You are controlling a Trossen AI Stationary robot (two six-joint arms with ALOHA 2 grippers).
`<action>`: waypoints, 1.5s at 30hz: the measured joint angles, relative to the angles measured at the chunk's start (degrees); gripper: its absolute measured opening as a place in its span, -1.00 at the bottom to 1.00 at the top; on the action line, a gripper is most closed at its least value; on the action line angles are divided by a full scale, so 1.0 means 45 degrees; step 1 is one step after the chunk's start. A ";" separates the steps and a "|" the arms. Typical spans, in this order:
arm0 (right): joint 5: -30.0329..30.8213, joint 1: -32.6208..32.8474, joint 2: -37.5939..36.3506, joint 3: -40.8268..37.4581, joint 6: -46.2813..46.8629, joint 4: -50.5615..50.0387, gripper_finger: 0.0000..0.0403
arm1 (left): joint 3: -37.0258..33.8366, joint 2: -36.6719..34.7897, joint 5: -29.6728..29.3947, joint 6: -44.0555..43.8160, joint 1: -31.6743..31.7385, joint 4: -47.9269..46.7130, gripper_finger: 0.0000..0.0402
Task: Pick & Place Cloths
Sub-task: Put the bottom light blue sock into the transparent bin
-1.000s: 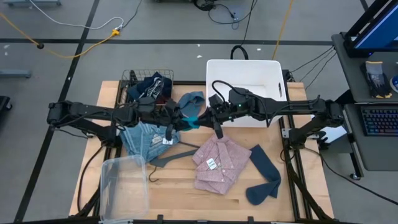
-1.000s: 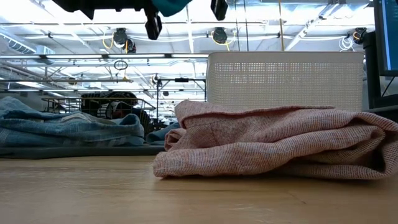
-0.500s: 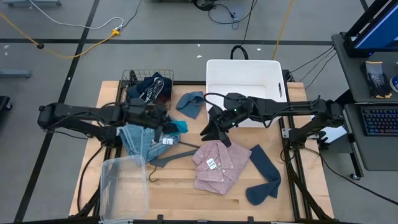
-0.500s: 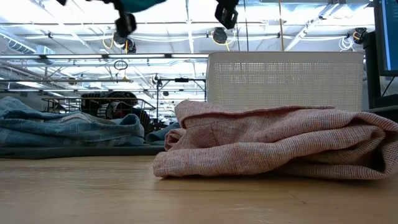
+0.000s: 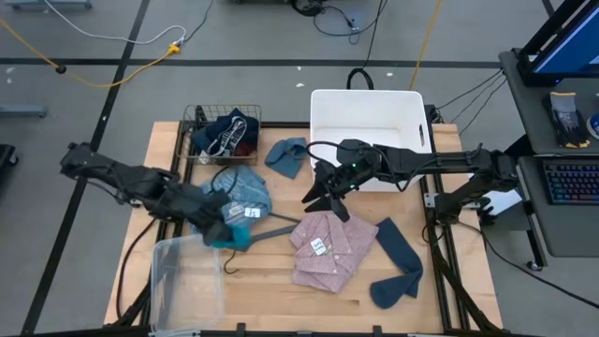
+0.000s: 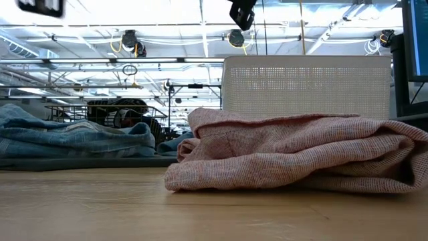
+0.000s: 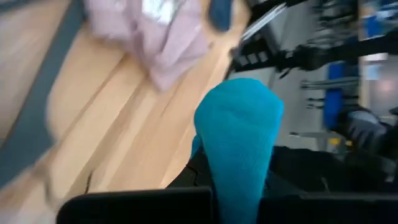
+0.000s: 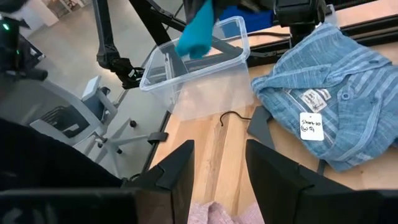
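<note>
Since the earlier frame, the left gripper [image 5: 227, 234] is carried from mid-table toward the clear bin [image 5: 187, 281], jaws clamped on the teal cloth [image 7: 239, 137]; its fingers are hidden beneath the fabric. Parted, empty jaws are shown on the right gripper [image 5: 323, 198], above the pink checked cloth [image 5: 329, 245].

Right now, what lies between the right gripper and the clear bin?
In the right wrist view, between the right gripper and the clear bin lies bare wood, plus the grey hanger's black hook; the denim shirt sits beside that path.
</note>
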 joint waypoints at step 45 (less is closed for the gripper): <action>-0.0019 0.0000 0.0000 0.0000 -0.0386 0.0000 -0.36 | 0.2398 0.7211 0.1877 -0.6812 -0.6065 -0.7174 -0.96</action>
